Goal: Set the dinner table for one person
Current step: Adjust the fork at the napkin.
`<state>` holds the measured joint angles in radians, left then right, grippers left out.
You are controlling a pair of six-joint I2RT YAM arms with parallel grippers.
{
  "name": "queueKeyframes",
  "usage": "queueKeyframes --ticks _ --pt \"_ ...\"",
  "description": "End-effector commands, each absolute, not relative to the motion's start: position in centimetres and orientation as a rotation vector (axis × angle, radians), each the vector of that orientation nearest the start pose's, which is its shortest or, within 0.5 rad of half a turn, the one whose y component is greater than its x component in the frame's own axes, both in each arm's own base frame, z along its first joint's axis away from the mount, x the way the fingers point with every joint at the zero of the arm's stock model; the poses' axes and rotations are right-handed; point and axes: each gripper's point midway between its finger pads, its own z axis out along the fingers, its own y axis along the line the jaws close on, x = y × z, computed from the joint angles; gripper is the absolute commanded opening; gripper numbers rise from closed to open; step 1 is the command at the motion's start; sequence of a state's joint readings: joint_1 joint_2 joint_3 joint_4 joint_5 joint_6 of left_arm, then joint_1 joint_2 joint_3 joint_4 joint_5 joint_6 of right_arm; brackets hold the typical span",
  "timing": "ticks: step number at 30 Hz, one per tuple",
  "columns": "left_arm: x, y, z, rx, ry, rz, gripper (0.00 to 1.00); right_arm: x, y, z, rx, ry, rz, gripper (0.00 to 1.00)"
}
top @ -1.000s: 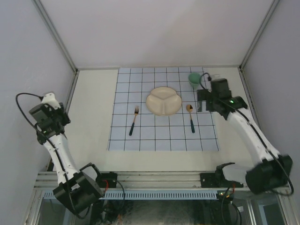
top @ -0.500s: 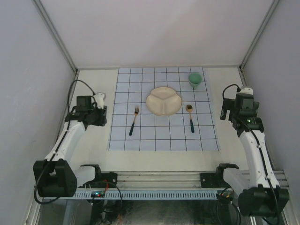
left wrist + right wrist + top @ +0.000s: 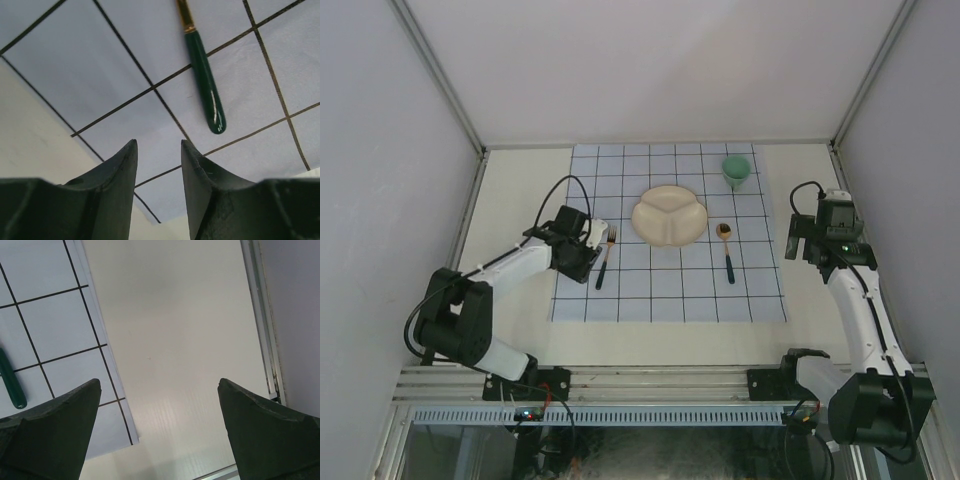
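- While both arms reached over it, the dinner table (image 3: pixel 515 200) lay under everything as the wide cream-white surface, from the near edge with the arm bases up to the far edge at the wall.
- The left gripper (image 3: pixel 158 146) hung low over the left side of the table, above the left border of the pale-blue cloth (image 3: pixel 660 285). Its two fingers stood only a little apart, with a narrow gap between them, and nothing was held in that gap.
- The cloth, with its dark grid lines, covered the middle of the table and reached almost to the far edge.
- The fork (image 3: pixel 605 256) lay flat on the left part of the cloth, just beside the left gripper, with its tines toward the far edge. In the left wrist view its green handle was ahead of the fingertips and did not touch them.
- The plate (image 3: pixel 669 215), cream and with three compartments, sat on the cloth in the centre, nearer to the far edge.
- The spoon (image 3: pixel 727 250) lay to the right of the plate, with its bowl toward the far edge and its green handle toward the near edge.
- The green cup (image 3: pixel 736 170) stood on the cloth close to the far right corner of the cloth.
- The right gripper (image 3: pixel 160 385) was over the bare strip of table along the right edge. Its fingers were spread wide and held nothing.
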<state>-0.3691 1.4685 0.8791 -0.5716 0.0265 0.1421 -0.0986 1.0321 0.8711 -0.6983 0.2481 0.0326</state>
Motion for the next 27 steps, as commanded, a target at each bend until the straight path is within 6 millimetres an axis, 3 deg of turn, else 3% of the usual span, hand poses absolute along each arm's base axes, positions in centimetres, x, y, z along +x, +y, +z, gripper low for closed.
queueKeyframes --ticks 1,6,10,14,27 --pt "30.1 -12.9 5.9 0.661 2.564 -0.128 0.44 27.0 -6.8 15.8 0.274 2.356 -0.313 1.00" --pt "29.9 -15.9 5.8 0.759 2.524 -0.137 0.44 27.2 -6.8 15.3 0.275 2.373 -0.315 1.00" --pt "29.8 -16.8 4.9 0.781 2.536 -0.143 0.43 27.2 -6.8 15.1 0.278 2.382 -0.315 1.00" --pt "30.1 -17.9 5.3 0.806 2.495 -0.159 0.43 27.2 -6.8 15.1 0.279 2.385 -0.316 1.00" --pt "29.7 -17.1 2.8 0.793 2.559 -0.110 0.38 27.2 -6.9 14.8 0.282 2.392 -0.320 1.00"
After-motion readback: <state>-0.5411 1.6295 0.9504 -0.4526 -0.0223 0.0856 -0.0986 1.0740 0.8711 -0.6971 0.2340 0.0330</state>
